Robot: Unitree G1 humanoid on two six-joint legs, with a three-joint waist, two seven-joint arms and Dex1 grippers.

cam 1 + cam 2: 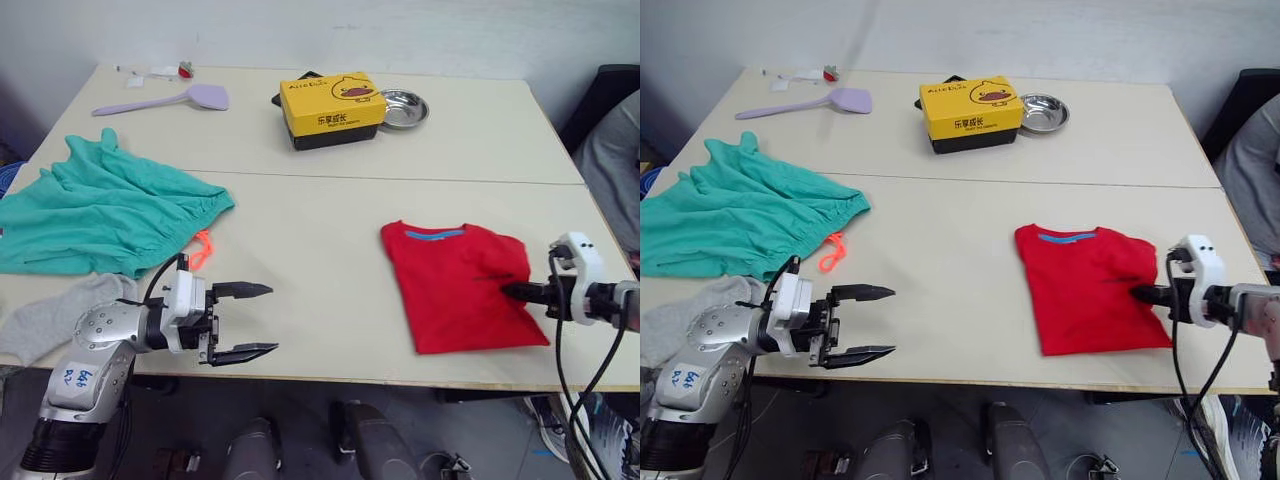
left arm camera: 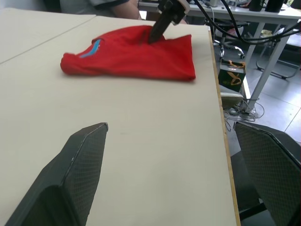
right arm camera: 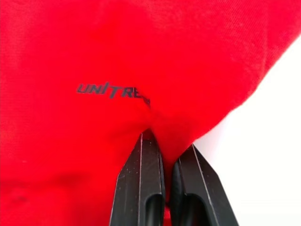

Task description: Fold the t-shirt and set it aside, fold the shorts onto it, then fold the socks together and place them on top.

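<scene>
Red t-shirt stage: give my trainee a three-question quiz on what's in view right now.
1. True or false: the right hand is shut on a pinch of the t-shirt.
2. The shorts lie: A) on the t-shirt, B) apart from it, unfolded, C) in the steel bowl.
3. Fill in: the left hand is ____, over the bare table.

Key: 1 true; 2 B; 3 open.
</scene>
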